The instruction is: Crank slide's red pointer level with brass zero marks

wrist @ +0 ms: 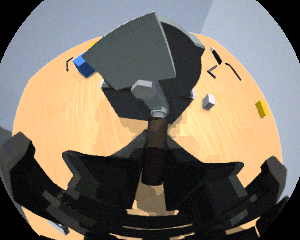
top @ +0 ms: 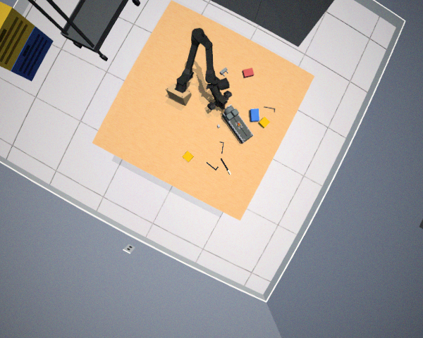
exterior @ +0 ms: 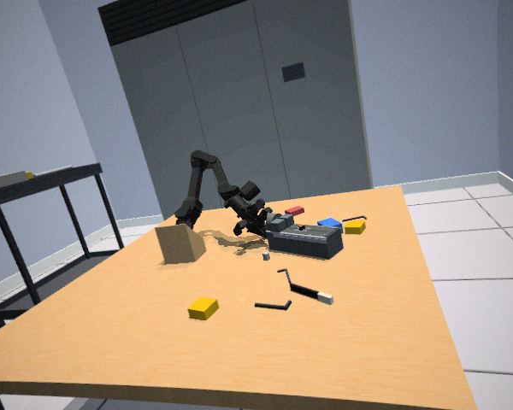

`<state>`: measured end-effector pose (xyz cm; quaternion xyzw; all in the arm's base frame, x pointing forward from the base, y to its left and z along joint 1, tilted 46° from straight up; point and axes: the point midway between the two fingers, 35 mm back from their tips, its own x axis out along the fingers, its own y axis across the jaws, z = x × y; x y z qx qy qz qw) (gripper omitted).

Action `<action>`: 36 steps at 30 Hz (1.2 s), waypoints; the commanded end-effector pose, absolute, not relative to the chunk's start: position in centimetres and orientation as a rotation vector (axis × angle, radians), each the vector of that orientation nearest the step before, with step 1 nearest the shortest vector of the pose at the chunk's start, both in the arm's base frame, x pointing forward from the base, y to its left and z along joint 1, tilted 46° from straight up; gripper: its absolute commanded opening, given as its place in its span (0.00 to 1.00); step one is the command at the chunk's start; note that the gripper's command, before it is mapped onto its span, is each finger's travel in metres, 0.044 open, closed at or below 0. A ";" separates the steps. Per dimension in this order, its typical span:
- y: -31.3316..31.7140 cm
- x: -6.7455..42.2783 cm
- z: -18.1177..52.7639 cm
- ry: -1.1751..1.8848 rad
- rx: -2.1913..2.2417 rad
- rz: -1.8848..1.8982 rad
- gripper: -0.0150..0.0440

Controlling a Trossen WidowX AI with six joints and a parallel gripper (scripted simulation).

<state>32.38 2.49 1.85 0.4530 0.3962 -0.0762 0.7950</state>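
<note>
The machine (top: pixel 240 129) (exterior: pixel 307 241) is a long dark grey box on the wooden table, with a grey housing (top: pixel 231 112) (exterior: pixel 280 221) (wrist: pixel 133 54) at the end nearest the arm. A small red pointer (top: pixel 238 124) (exterior: pixel 300 226) sits on its top slide. The brass marks are too small to make out. My gripper (top: pixel 218 105) (exterior: pixel 257 227) (wrist: pixel 153 134) is at the crank end and is shut on the crank handle (wrist: pixel 154 134), a dark brown bar that leads to a grey hub (wrist: pixel 150 95). The machine appears tilted in the wrist view.
A tan box (top: pixel 178 95) (exterior: pixel 179 243) holds the arm's base. Blue (top: pixel 254 114) (exterior: pixel 329 222), yellow (top: pixel 264 122) (exterior: pixel 354 226) and red (top: pixel 247 72) (exterior: pixel 294 210) blocks lie beyond the machine. A small grey cube (top: pixel 218 126) (exterior: pixel 266 255), hex keys (exterior: pixel 273 305), a tool (exterior: pixel 310 292) and a yellow block (top: pixel 187 156) (exterior: pixel 203 307) lie nearer.
</note>
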 end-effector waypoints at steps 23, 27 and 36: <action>-0.9 31.2 2.9 0.851 0.973 -0.188 0.25; -1.2 31.2 3.5 0.851 0.973 -0.188 0.25; -1.6 31.5 4.8 0.851 0.973 -0.188 0.25</action>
